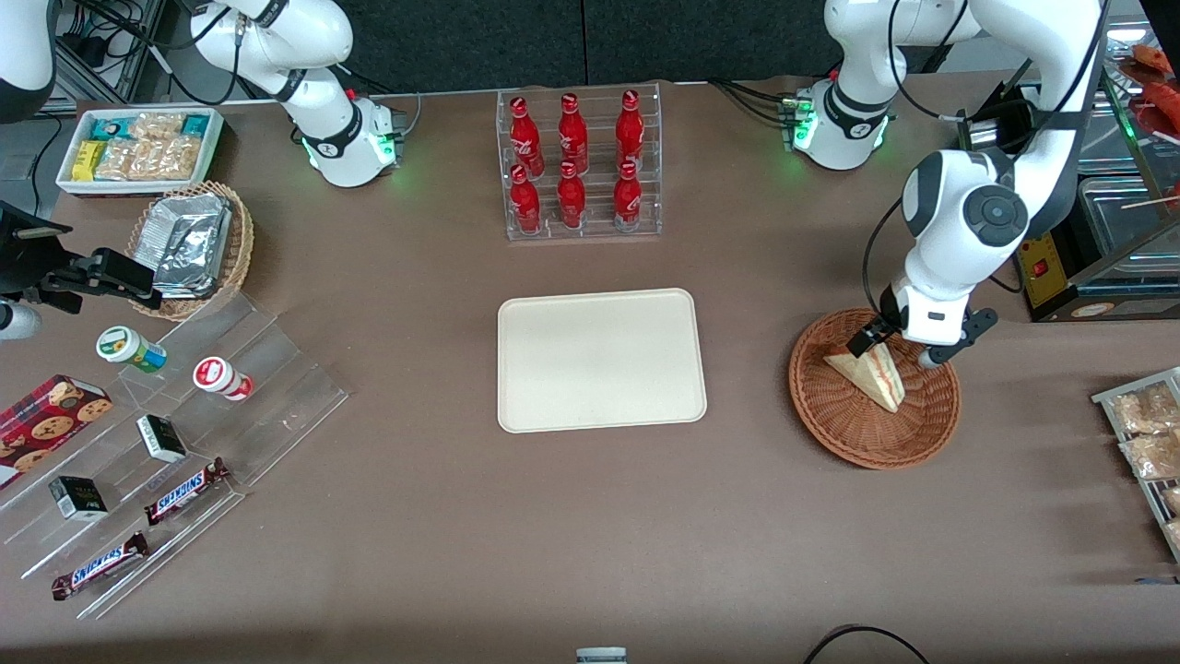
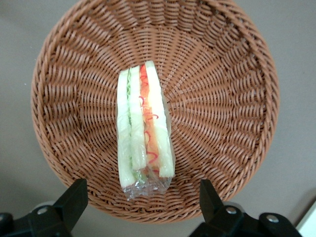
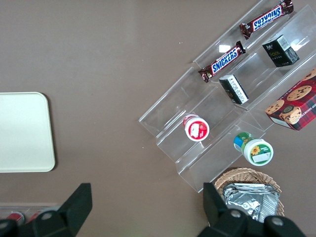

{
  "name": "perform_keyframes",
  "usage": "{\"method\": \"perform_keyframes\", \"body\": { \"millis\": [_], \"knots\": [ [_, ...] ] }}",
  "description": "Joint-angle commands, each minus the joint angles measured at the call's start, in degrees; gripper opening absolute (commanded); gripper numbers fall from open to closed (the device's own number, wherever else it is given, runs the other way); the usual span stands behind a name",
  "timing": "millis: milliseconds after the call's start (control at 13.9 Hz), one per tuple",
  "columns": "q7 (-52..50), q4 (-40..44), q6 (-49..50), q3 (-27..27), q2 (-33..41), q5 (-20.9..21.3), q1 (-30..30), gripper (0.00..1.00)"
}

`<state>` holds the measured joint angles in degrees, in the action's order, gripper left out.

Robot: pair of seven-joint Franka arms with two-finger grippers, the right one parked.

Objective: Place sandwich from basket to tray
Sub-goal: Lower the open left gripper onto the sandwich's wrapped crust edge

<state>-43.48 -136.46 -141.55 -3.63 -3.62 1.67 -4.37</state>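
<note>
The sandwich (image 1: pixel 869 373), a wrapped wedge of white bread with red and pale filling, lies in the reddish-brown wicker basket (image 1: pixel 853 424) toward the working arm's end of the table. In the left wrist view the sandwich (image 2: pixel 144 133) lies in the basket's (image 2: pixel 222 98) middle. My left gripper (image 1: pixel 899 349) hangs just above the basket, over the sandwich's thick end. Its fingers (image 2: pixel 73 200) are spread wide and hold nothing; the gripper (image 2: pixel 143 197) is open. The cream-white tray (image 1: pixel 601 360) lies bare at the table's middle, beside the basket.
A clear rack of red bottles (image 1: pixel 579 166) stands farther from the front camera than the tray. A tan basket with a foil package (image 1: pixel 189 244), a white bin of snacks (image 1: pixel 138 148) and clear steps with snacks (image 1: pixel 166 443) lie toward the parked arm's end. A rack of packets (image 1: pixel 1148 433) is near the basket.
</note>
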Motion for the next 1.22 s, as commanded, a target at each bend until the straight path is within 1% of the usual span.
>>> {"method": "perform_keyframes", "body": {
  "millis": [0,503,719,791,863,935,1007,1078,1150],
  "knots": [
    [-1.1,-0.1,-2.1,0.1,-1.3,-0.4,-0.6,1.00],
    [-1.1,-0.1,-5.5,0.2,-4.7,0.0,-0.6,1.00],
    [-1.1,0.0,-5.7,0.3,-4.9,0.0,-0.5,1.00],
    [-1.1,0.1,-5.8,0.4,-5.3,0.0,-0.4,0.97],
    [-1.2,0.1,-6.3,0.4,-5.7,0.0,-0.4,0.72],
    [-1.3,0.1,-6.4,0.4,-5.8,0.0,-0.3,0.43],
    [-1.4,0.2,-6.5,0.5,-6.0,0.0,-0.3,0.23],
    [-1.4,0.3,-6.5,0.5,-6.4,0.0,-0.3,0.06],
    [-1.4,0.3,-6.6,0.5,-6.5,0.0,-0.3,0.00]
  ]
}}
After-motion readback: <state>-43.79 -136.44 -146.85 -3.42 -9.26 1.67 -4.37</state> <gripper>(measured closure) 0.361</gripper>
